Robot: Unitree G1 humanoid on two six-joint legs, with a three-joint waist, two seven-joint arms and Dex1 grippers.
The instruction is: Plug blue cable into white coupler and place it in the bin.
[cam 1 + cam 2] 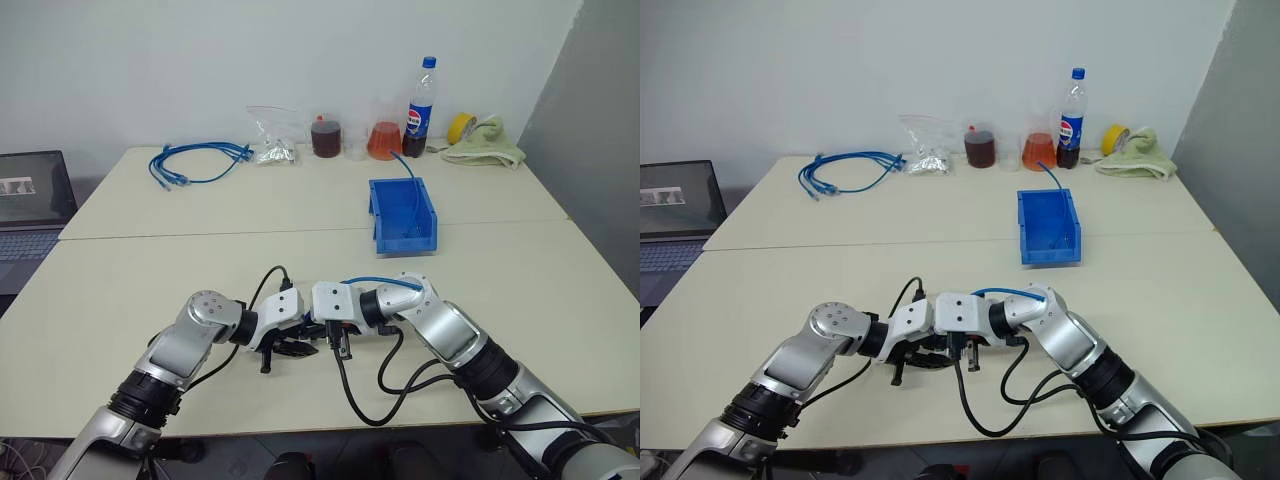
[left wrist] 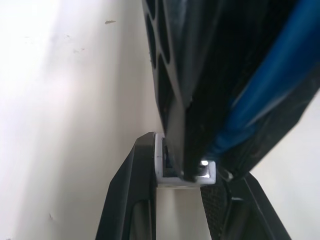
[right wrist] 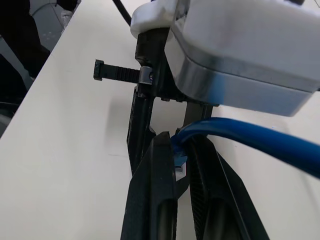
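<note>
My left gripper (image 2: pixel 180 175) pinches the coupler (image 2: pixel 162 167); my right gripper (image 3: pixel 182 150) pinches the cable (image 3: pixel 250 135), plug at its socket. Seating looks finished; the bin (image 1: pixel 382 210) waits beyond.

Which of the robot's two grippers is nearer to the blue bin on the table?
Right. The right gripper sits below the bin in the head view, shut on the blue cable; the left gripper, beside it, lies slightly farther off.
</note>
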